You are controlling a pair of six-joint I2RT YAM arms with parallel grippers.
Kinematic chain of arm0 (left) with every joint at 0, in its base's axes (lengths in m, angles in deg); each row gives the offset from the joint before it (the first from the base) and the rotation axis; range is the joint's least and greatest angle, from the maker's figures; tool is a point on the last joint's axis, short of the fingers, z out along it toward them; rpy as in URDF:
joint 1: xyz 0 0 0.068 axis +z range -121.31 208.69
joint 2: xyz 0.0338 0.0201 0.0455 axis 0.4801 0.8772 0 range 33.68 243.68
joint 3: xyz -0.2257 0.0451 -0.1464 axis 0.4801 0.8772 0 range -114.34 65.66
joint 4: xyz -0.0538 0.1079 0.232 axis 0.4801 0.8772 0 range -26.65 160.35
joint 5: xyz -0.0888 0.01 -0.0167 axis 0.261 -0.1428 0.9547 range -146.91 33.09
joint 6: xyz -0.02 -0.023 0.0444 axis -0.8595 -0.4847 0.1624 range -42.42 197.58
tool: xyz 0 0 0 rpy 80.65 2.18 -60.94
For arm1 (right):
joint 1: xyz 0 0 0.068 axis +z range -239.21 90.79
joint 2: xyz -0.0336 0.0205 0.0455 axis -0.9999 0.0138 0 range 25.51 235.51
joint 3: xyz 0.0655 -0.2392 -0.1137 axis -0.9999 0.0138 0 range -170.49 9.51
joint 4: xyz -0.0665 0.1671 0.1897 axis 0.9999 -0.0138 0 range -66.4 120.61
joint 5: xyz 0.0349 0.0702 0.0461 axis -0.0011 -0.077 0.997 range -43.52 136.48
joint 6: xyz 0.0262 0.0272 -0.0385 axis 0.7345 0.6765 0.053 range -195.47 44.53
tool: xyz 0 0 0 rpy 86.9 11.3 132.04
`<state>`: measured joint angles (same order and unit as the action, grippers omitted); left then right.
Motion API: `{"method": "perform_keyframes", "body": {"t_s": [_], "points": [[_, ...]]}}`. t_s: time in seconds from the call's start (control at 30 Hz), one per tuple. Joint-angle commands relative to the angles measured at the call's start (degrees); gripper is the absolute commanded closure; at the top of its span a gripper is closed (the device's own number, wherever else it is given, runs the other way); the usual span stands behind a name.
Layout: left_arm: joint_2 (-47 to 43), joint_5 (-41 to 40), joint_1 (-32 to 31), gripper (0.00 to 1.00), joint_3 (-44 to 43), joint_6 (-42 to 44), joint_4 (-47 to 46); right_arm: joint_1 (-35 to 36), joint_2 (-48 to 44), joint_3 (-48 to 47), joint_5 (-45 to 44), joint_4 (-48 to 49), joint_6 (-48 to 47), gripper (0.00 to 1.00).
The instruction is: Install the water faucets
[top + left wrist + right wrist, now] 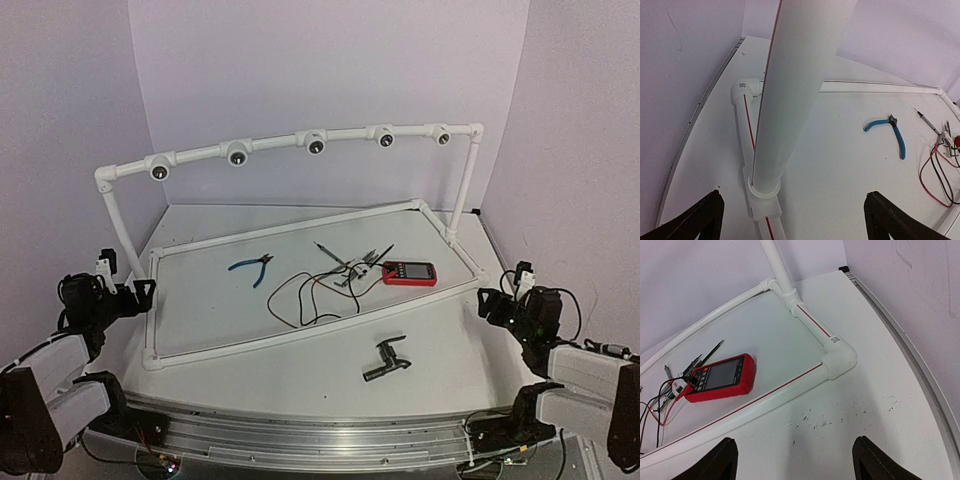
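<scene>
Left claw (792,220) is spread wide and empty, its dark blunt fingers flanking a smooth white upright pipe (800,75) at twelve o'clock. Right claw (796,460) is also spread and empty over the scuffed tabletop (830,425); a rounded elbow joint (840,357) lies at one o'clock. The dark metal faucet (386,358), with bent spout and short lever, lies at this claw's eight o'clock.

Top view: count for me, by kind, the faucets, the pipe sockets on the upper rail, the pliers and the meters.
Water faucets: 1
Pipe sockets: 5
Blue-handled pliers: 1
Red multimeter: 1
Total: 8
</scene>
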<state>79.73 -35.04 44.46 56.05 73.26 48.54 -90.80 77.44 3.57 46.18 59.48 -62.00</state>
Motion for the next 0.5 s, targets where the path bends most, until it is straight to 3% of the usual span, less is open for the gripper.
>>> {"method": "perform_keyframes", "body": {"t_s": [0.0,0.17,0.27,0.37,0.47], "points": [[0.63,6.13,0.23,0.0,0.32,2.45,-0.71,-0.17,2.69,-5.68,3.1,-1.82,4.23,0.2],[1.22,22.46,0.31,0.0,-1.44,12.72,2.52,-0.09,8.82,-18.32,11.95,-16.26,7.48,0.23],[-0.69,27.54,0.25,0.0,-4.93,13.26,6.81,1.43,12.73,-26.32,17.61,-26.35,8.67,0.28],[-2.47,35.29,0.1,0.02,-9.24,19.37,14.55,11.08,15.81,-32.12,15.41,-34.6,5.15,0.29],[-3.26,38.03,-0.3,0.05,-12.11,25.66,21.19,21.53,20.61,-38.19,11.23,-47.33,0.38,0.26]]}}
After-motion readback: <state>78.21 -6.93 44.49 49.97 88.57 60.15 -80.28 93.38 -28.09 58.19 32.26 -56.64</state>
